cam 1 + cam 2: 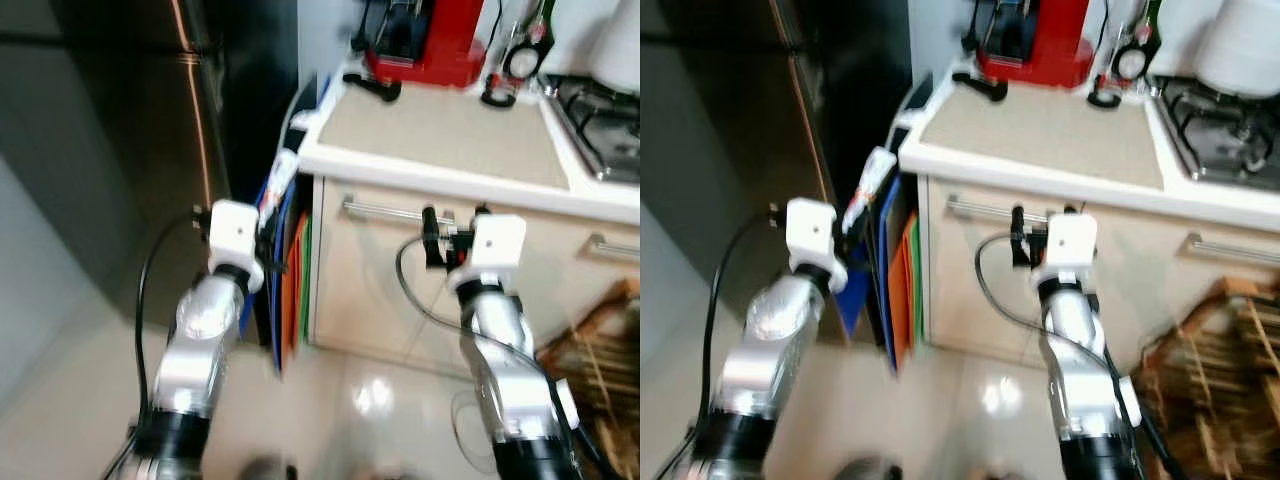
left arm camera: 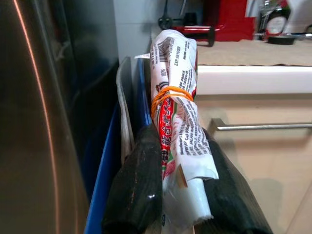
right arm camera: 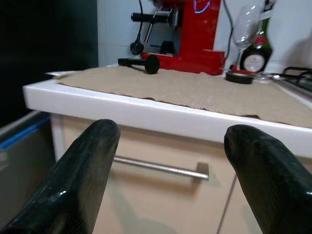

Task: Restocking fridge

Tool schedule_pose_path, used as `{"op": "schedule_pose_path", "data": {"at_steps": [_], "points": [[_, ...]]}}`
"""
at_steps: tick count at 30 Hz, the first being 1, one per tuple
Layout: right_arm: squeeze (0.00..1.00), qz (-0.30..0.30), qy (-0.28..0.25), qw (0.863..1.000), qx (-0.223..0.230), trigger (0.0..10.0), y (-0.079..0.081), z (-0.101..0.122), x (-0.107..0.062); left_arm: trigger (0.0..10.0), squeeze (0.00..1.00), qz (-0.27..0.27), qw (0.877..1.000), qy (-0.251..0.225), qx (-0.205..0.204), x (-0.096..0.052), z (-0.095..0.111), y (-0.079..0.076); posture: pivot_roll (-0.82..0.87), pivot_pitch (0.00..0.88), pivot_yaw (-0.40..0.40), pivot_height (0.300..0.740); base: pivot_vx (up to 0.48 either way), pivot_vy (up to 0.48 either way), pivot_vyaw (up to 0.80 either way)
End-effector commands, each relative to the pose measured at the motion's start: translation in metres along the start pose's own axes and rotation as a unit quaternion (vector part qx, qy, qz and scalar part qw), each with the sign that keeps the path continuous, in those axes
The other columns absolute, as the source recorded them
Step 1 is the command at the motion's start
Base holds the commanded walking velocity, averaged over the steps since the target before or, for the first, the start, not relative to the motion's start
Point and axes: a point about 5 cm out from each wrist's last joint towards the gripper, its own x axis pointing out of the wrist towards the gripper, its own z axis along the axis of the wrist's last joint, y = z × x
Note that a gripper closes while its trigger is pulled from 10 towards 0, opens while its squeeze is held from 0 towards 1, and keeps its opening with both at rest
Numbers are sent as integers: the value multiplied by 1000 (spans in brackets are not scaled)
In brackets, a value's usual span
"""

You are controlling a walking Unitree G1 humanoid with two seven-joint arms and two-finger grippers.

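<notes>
Kitchen corner w/ glossy pale floor (image 1: pixel 90 370): a dark steel fridge (image 1: pixel 110 130) stands on the robot's left, a cream cabinet (image 1: pixel 400 290) w/ white countertop (image 1: pixel 470 135) on its right. On the counter, at the back, is a red coffee machine (image 1: pixel 425 40), beside it a dark bottle (image 3: pixel 254 53) and a wine glass (image 3: pixel 243 27); a gas hob (image 1: pixel 600 110) sits at the counter's right end. Between fridge and cabinet, blue, orange and green flat boards or trays (image 1: pixel 292 280) stand upright in the gap. The left gripper (image 2: pixel 178 195) is raised in front of this gap, near the fridge side, its two black fingers closed tight around a rolled food packet (image 2: pixel 178 117) w/ printed text and a barcode, bound by an orange rubber band (image 2: pixel 168 92); the packet sticks out past the fingertips, approx. level w/ the counter edge. The right gripper (image 3: pixel 173 175) is held up in front of the cabinet drawer, facing its metal handle (image 3: pixel 161 166), fingers spread wide apart w/ nothing between them. Low on the right, a wooden rack or basket (image 1: pixel 600 370) stands on the floor beside the cabinet.
</notes>
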Motion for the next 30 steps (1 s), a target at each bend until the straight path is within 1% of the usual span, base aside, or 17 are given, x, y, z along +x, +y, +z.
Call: {"op": "schedule_pose_path", "data": {"at_steps": [1, 18, 21, 22, 23, 24, 25, 30], "points": [[0, -4, -6, 1000, -5, 10000, -2, 2, 1, 10000, 0, 1, 1000, -6, 6, 1, 3, 0, 92, 11, -1, 740, -266, 0, 0], [0, 1, -7, 1000, -8, 10000, -2, 1, 1, 10000, 0, -5, 1000, -6, 8, 3, 2, -1, 89, 4, -2, 740, -270, 0, 0], [0, 2, -7, 1000, -8, 10000, -1, 0, 1, 10000, 0, -4, 1000, -8, 7, 3, 2, -1, 90, 3, -3, 740, 0, 0, 0], [0, 3, -7, 1000, -9, 10000, -1, 0, 1, 10000, 0, -8, 1000, -20, 8, 2, 3, -1, 90, 1, -3, 740, 0, 0, 0], [0, 4, -7, 1000, -9, 10000, -1, 0, 1, 10000, 0, -11, 1000, -16, 20, 3, 3, -1, 91, 1, -3, 740, 0, 0, 0], [0, 4, -7, 1000, -9, 10000, -1, 0, 1, 10000, 0, -11, 1000, -16, 20, 3, 3, -1, 91, 1, -3, 740, 0, 0, 0], [0, 5, -7, 1000, -10, 10000, 0, 0, 1, 10000, 0, -12, 999, -13, 28, 3, 2, -1, 91, 1, -3, 740, 0, 0, 0], [0, 9, -8, 1000, -12, 10000, 1, 0, 1, 10000, 0, -18, 999, -18, 22, 3, 3, -2, 90, 5, -4, 740, 418, 0, 0]]}}
